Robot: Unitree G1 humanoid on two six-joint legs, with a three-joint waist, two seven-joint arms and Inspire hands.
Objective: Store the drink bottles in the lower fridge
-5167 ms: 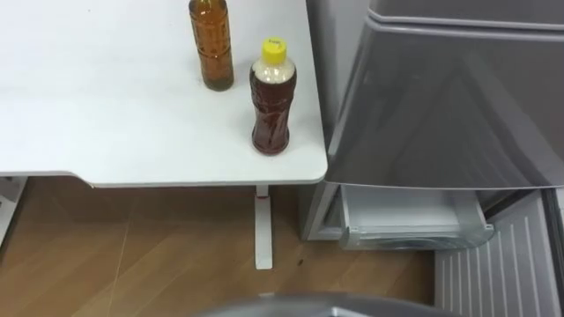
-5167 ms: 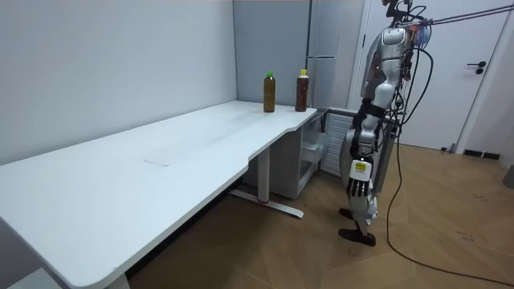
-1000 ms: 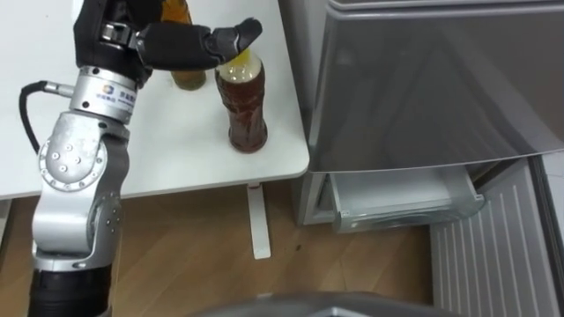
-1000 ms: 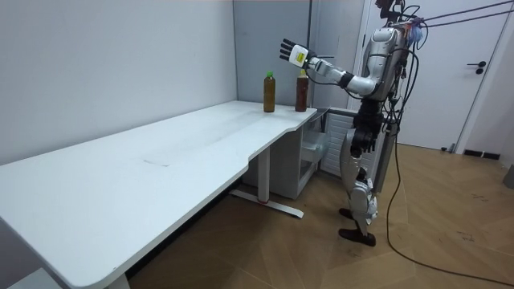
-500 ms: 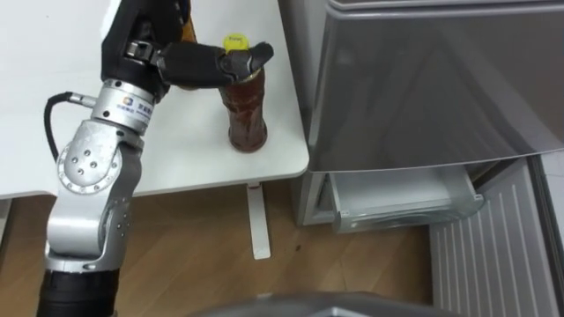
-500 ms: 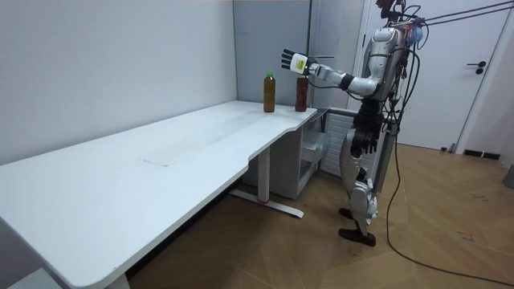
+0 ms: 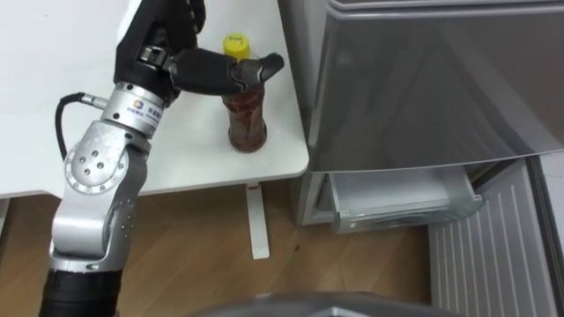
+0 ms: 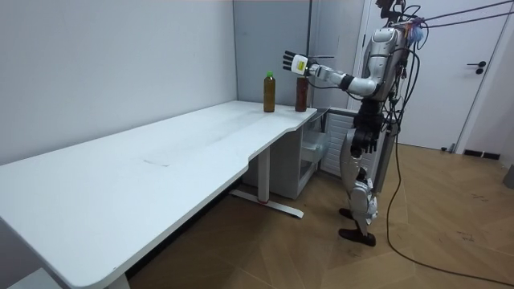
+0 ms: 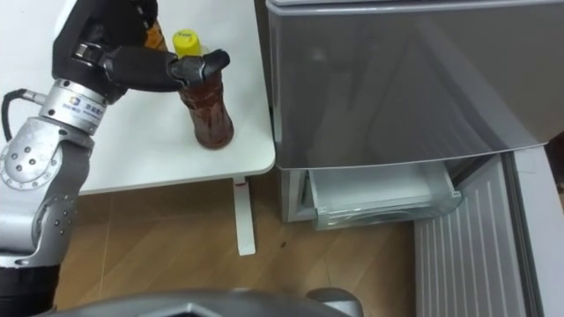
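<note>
Item under inspection: the yellow-capped bottle (image 7: 247,114). It stands upright on the white table (image 7: 53,132), long axis vertical, cap uppermost, base flat on the top. It sits close to the table's corner nearest the fridge (image 7: 423,79). Contents are dark reddish-brown.

Left hand (image 7: 189,66): raised at the bottle's neck. The thumb (image 7: 260,69) lies across the front of the bottle just below the cap. In the room view the fingers are spread and straight behind it. The hand is released, not closed round the bottle. Whether the thumb actually touches the bottle cannot be told.

A second bottle (image 8: 269,92), green-capped with amber contents, also stands upright on the table. It is just beyond the first and largely hidden by the hand in the eye views.

Fridge: grey front, directly beside the table edge. At its base a pale drawer (image 7: 401,202) juts out over the floor, and a ribbed white panel (image 7: 493,260) stands beside it.

Surroundings: long white table on a white leg (image 7: 257,224), wood floor (image 7: 194,255), plain pale walls. A white door (image 8: 482,72) is at the room view's right. The robot stands upright at the table's end, before the fridge.
</note>
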